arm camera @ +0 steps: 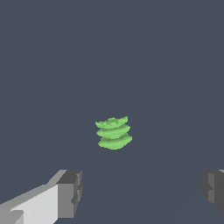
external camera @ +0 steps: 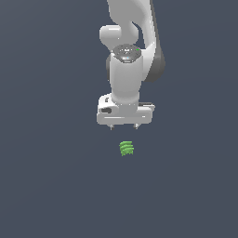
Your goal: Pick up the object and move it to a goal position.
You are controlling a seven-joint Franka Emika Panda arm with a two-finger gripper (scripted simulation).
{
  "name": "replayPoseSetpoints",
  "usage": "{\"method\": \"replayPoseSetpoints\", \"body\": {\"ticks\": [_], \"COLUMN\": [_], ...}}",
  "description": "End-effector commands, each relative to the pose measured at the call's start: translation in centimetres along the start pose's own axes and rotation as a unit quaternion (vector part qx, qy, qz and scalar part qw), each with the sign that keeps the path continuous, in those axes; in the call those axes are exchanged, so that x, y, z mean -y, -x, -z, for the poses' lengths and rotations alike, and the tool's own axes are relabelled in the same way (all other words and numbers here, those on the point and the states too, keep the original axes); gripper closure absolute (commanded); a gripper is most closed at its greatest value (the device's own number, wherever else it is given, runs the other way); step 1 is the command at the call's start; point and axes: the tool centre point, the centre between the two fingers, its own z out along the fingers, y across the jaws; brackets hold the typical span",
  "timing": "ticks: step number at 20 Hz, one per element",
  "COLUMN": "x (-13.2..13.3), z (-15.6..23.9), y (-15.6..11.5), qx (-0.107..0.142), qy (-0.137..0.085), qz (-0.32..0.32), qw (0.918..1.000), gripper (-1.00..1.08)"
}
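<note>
1. Starting nearest the wrist camera: gripper (arm camera: 140, 192) seen with jaws spread wide, nothing pinched between them.
2. Noted one finger (arm camera: 70, 192) as a grey pad on a white body and the other finger (arm camera: 214, 188) as a grey pad cut off at the frame edge.
3. Observed a wide gap of bare dark surface (arm camera: 175, 65) between the two pads.
4. Located the object (arm camera: 113, 133) beyond the fingertips in the wrist view, roughly centred between the two pads and well clear of both.
5. Identified the object as a small bright green piece with three stacked, ridged layers, standing upright on the surface, tilted slightly.
6. Confirmed in the exterior view: gripper (external camera: 124, 126) pointed straight down, with two short fingertips projecting below the white hand body.
7. Found the object (external camera: 126, 148) just below the fingertips in the exterior view, apart from them and untouched.
8. Judged the object narrower than the white hand above it.
9. Traced the white arm (external camera: 125, 69) upward from the hand to the upper edge of the exterior view.
10. Recorded a plain dark blue-grey surface (external camera: 46, 186) across the rest of both views.
</note>
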Motion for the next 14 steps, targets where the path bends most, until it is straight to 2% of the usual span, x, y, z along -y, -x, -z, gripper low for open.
{"method": "replayPoseSetpoints", "body": {"ticks": [1, 14], "x": [0.0, 1.3], "z": [0.0, -0.3], "y": [0.0, -0.3], "qx": [0.000, -0.003], "qy": [0.000, 0.009], "qz": [0.000, 0.007], "qw": [1.0000, 0.9999], "gripper": [-0.92, -0.92]}}
